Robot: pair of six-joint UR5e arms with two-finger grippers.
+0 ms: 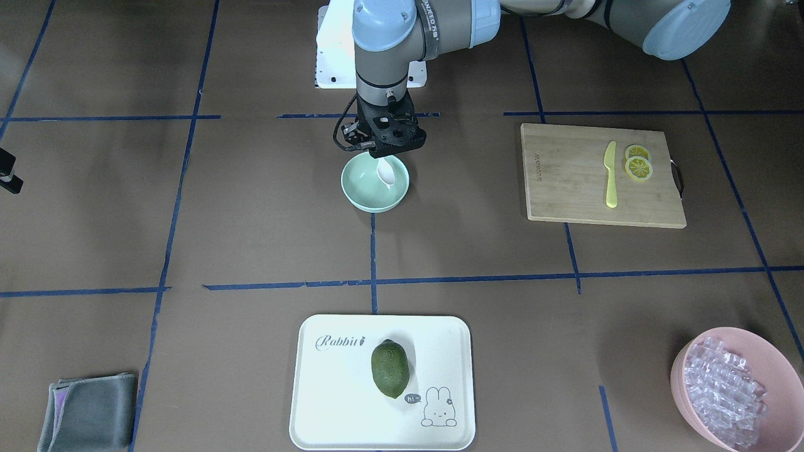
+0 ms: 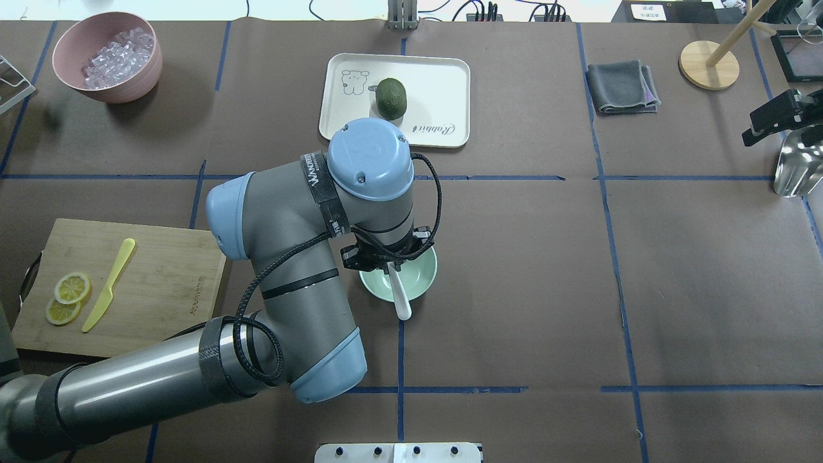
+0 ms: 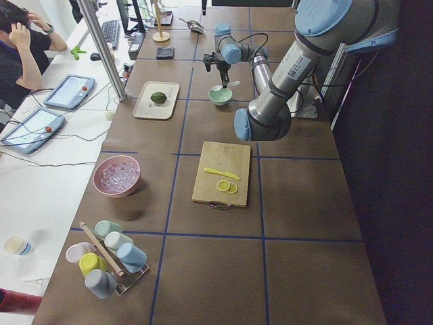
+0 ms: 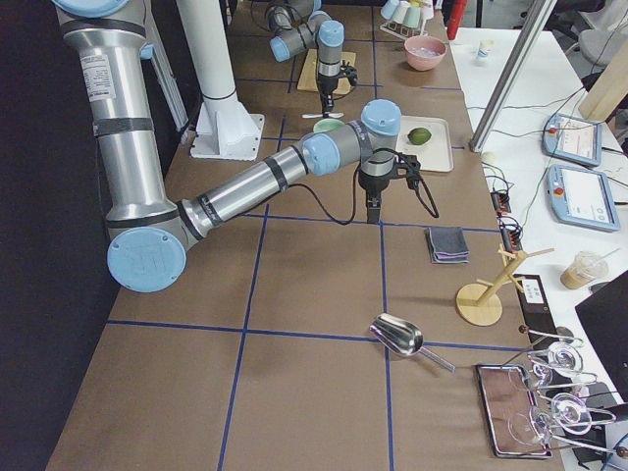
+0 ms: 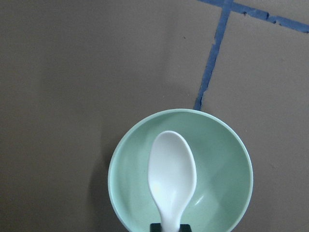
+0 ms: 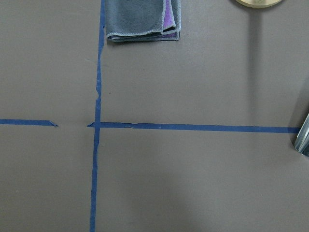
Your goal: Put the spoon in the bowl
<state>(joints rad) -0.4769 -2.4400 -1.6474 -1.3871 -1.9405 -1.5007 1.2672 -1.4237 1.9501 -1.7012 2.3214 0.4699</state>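
Note:
My left gripper is shut on the handle of the white spoon and holds it over the pale mint-green bowl near the table's middle. In the left wrist view the spoon's scoop lies over the inside of the bowl. I cannot tell if it touches. In the overhead view the spoon sticks out over the bowl's near rim. My right gripper hangs above bare table, far from the bowl. It is open.
A wooden cutting board carries a yellow knife and lemon slices. A white tray holds a green fruit. There are also a pink bowl of clear cubes, a grey cloth and a metal scoop.

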